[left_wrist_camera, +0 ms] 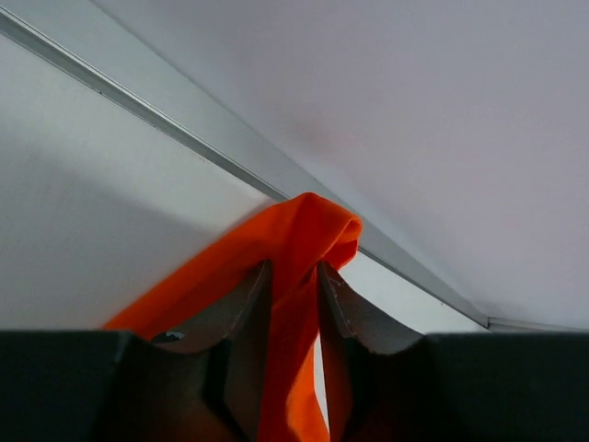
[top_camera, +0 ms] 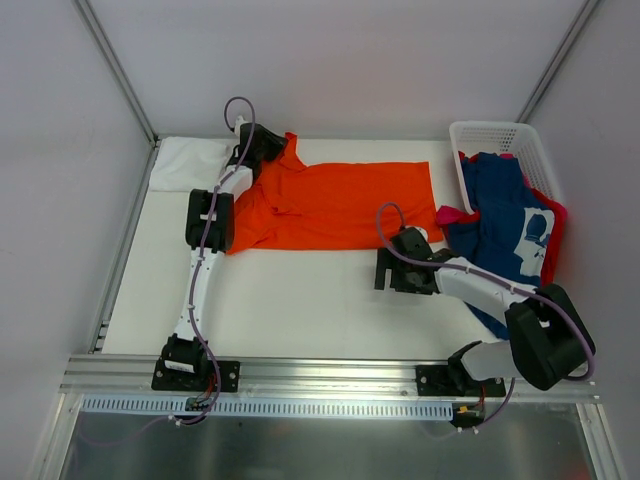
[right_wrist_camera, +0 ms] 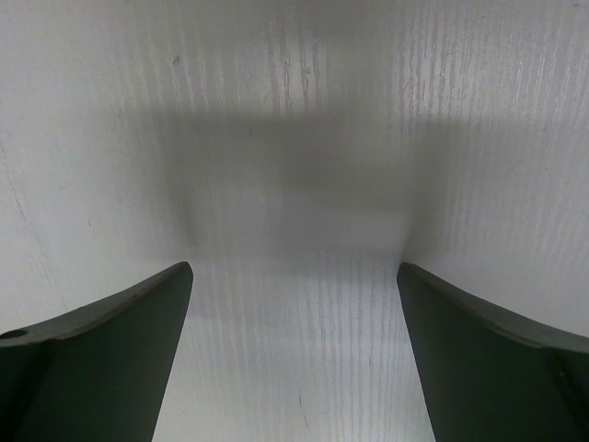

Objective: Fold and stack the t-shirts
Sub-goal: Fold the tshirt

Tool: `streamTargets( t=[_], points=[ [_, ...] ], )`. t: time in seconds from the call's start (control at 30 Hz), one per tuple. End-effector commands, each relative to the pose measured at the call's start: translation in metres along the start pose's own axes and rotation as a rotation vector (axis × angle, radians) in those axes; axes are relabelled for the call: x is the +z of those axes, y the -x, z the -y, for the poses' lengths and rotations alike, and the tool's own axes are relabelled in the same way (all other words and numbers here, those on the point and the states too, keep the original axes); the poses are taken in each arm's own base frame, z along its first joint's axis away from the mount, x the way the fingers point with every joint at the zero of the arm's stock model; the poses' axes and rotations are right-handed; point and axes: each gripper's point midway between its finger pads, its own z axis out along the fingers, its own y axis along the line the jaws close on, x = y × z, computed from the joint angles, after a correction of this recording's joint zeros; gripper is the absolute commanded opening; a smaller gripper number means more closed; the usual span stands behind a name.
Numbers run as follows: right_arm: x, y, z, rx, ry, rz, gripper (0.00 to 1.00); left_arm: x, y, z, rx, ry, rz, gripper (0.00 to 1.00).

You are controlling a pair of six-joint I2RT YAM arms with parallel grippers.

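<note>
While the left pincer [left_wrist_camera: 294, 273] is clamping a bunched edge of the orange shirt [top_camera: 340, 205] at eleven o'clock, likely to start a fold, the shirt is lying flat on the desk [top_camera: 300, 300] toward twelve and the right pincer [right_wrist_camera: 294, 354] is hovering wide open near four.

left arm: extended forward, wrist at the far end of its reach. left tool [left_wrist_camera: 294, 269]: fingers [left_wrist_camera: 244, 302] pinched on a fold of the orange t-shirt [left_wrist_camera: 308, 230]. right arm: elbow folded back, forearm reaching left, tool pointing down. right tool [right_wrist_camera: 294, 281]: jaws wide apart, holding nothing.
</note>
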Motion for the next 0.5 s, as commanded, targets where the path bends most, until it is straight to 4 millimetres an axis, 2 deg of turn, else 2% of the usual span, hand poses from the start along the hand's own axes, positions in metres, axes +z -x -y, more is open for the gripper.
streamTargets(
  t=[0.0, 0.03, 0.13, 0.23, 0.27, 0.33, 0.37, 0.43, 0.47],
  points=[
    [0.006, 0.003, -0.004, 0.007, 0.011, -0.004, 1.0, 0.001, -0.002, 0.013, 0.02, -0.043, -0.006, 0.24],
    [0.007, 0.004, -0.005, 0.007, 0.015, -0.003, 0.99, 0.002, -0.001, 0.013, 0.02, -0.043, -0.004, 0.21],
    [0.01, 0.003, -0.006, 0.006, 0.011, -0.011, 1.0, 0.002, -0.003, 0.013, 0.013, -0.042, -0.008, 0.19],
    [0.01, 0.007, -0.01, 0.0, 0.018, -0.012, 0.99, 0.003, -0.002, 0.011, 0.009, -0.041, -0.007, 0.08],
    [0.008, 0.014, -0.014, -0.002, 0.027, 0.002, 1.0, 0.003, -0.003, 0.013, 0.009, -0.044, -0.008, 0.0],
    [0.007, 0.021, -0.016, -0.013, 0.024, 0.004, 0.99, 0.003, -0.002, 0.011, 0.012, -0.043, -0.006, 0.0],
    [0.004, 0.033, -0.022, -0.015, 0.034, 0.026, 1.0, 0.003, 0.0, 0.013, 0.02, -0.047, -0.003, 0.0],
    [0.003, 0.042, -0.023, -0.03, 0.02, 0.027, 0.99, 0.002, 0.002, 0.019, 0.03, -0.067, -0.003, 0.0],
    [-0.001, 0.056, -0.029, -0.03, 0.03, 0.051, 0.99, 0.001, 0.002, 0.021, 0.03, -0.077, -0.008, 0.0]
  ],
)
